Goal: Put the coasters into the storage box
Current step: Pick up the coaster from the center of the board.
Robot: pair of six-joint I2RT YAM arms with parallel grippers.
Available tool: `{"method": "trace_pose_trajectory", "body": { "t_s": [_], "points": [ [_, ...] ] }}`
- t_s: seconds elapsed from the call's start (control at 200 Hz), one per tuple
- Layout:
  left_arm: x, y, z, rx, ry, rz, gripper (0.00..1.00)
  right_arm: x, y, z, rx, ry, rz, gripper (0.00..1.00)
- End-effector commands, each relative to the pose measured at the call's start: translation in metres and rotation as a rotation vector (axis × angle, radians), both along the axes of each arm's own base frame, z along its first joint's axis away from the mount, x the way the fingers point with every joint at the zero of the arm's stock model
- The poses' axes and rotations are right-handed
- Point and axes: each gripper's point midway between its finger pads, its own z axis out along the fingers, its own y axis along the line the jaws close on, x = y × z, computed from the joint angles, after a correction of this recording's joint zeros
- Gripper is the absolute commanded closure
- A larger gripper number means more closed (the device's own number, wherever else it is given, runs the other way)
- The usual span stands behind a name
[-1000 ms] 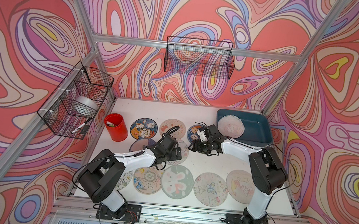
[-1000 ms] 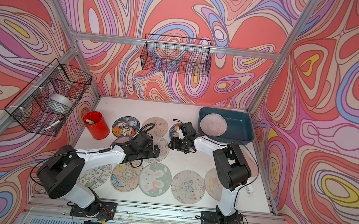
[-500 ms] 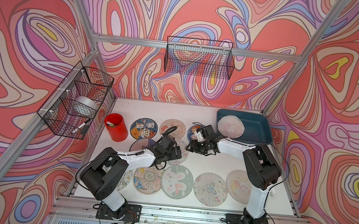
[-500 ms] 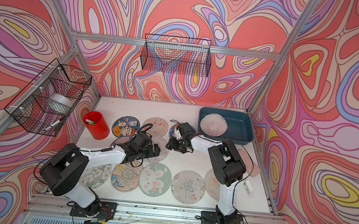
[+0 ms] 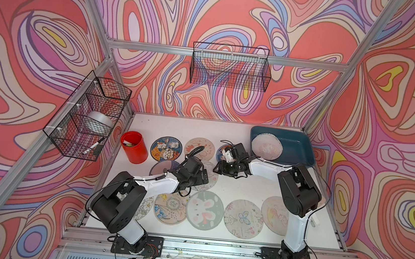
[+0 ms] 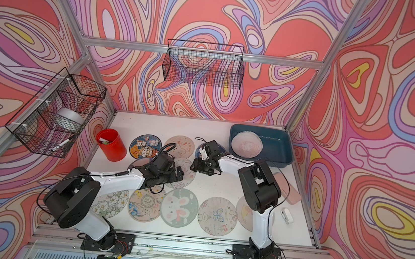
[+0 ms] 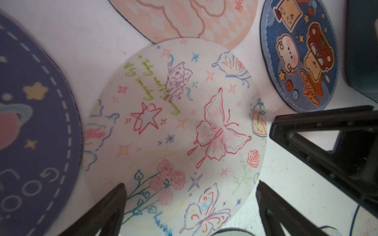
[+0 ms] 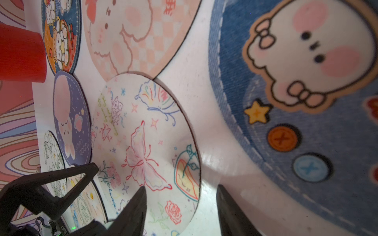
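Both arms reach low over the table (image 5: 247, 189), wrists nearly meeting above the butterfly coaster (image 7: 176, 126). The left gripper (image 7: 190, 185) hangs spread wide over it, holding nothing. The right gripper (image 8: 181, 188) is partly spread, straddling that coaster's rim, nothing pinched. One pale coaster (image 5: 267, 146) already sits in the storage box (image 5: 296, 144), far right corner.

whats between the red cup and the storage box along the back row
Three coasters lying flat in a line: a blue cartoon-animal coaster, a beige checkered coaster, then a denim-blue coaster partly hidden under the right arm. Both top views show this.
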Motion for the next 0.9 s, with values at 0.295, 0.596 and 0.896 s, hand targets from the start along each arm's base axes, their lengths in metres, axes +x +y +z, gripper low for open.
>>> {"method": "trace_pose_trajectory", "body": {
  "t_s": [0.295,0.596,0.896],
  "points": [
    [-0.008,0.017,-0.011,0.062,0.028,0.029,0.0,-0.014,0.002,-0.031,-0.071,0.086,0.015,0.47],
    [-0.007,0.007,-0.03,0.026,0.068,0.02,0.0,-0.018,0.012,-0.034,-0.064,0.092,0.038,0.48],
    [-0.006,0.001,-0.035,0.011,0.082,0.01,0.01,-0.021,0.027,-0.04,-0.037,0.11,0.06,0.54]
  ]
}}
